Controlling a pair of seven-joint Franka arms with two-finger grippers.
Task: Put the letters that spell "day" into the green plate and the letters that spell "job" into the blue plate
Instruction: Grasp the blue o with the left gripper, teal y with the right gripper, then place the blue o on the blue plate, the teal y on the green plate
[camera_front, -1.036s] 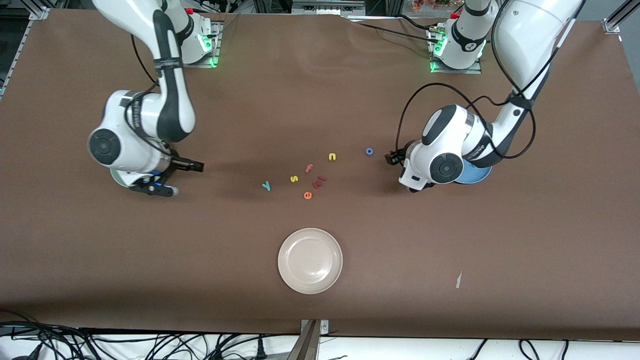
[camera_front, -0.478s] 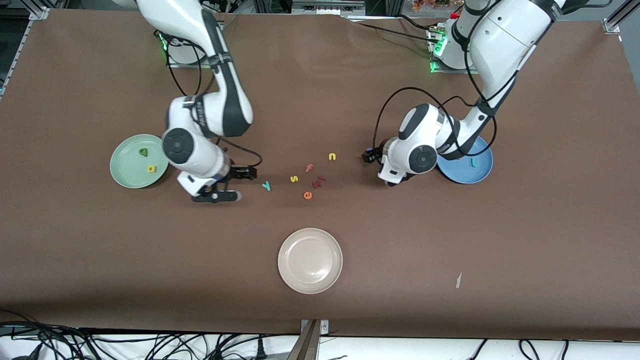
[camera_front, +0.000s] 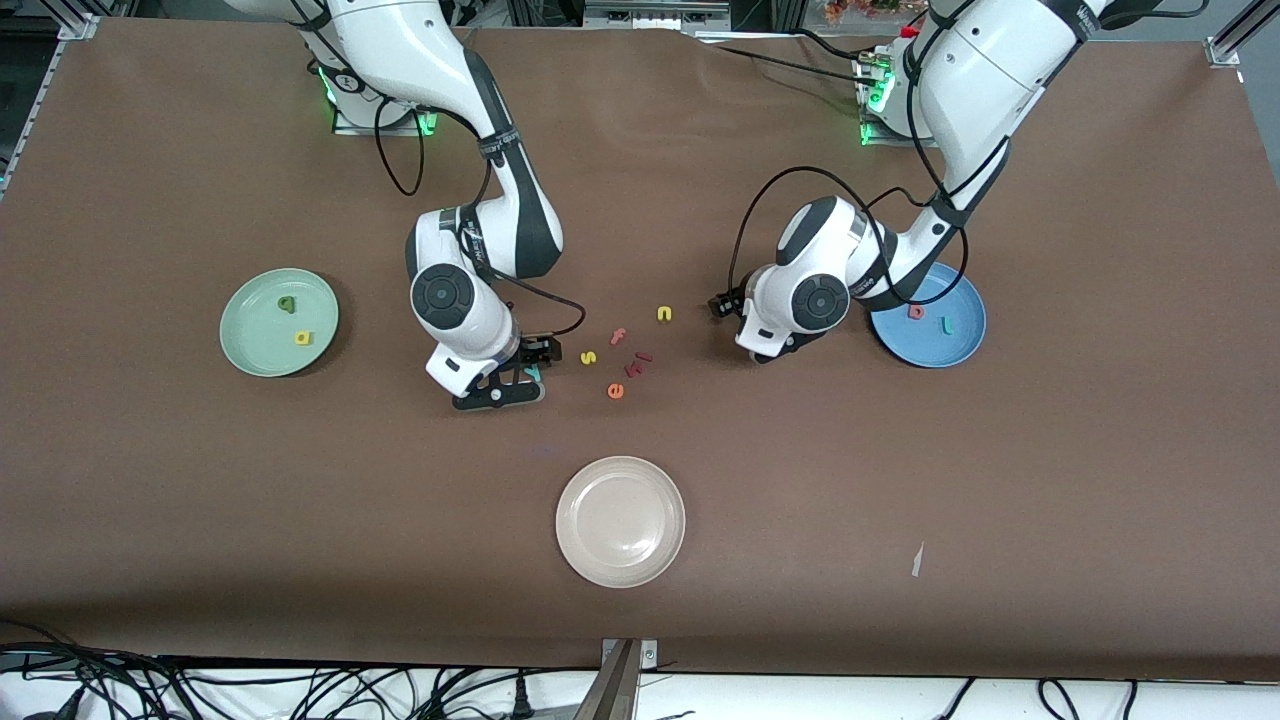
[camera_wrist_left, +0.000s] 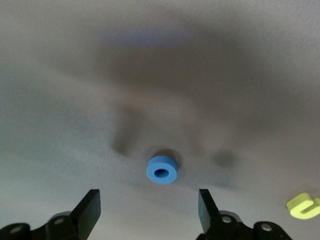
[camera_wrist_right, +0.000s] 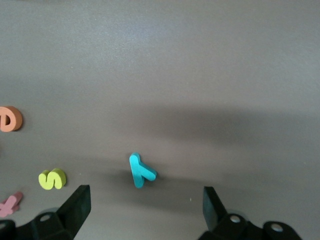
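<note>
Hovering low mid-frame in the front view, right end effector (camera_front: 510, 378) open over teal "y" (camera_front: 534, 373); green plate (camera_front: 250, 345) centre-left, blue plate (camera_front: 955, 350) centre-right. Left wrist view: left end effector (camera_wrist_left: 149, 212) open, blue "o" (camera_wrist_left: 162, 170) between fingers. Right wrist view: "y" lower centre.

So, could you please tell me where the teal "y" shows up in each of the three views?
Front view: the teal "y" lies on the table under the right gripper, beside the yellow "s".
Right wrist view: it lies just ahead of that gripper's open fingers.
Left wrist view: not in it.
Shared landmark: the yellow "s", seen in the front and right wrist views.
</note>
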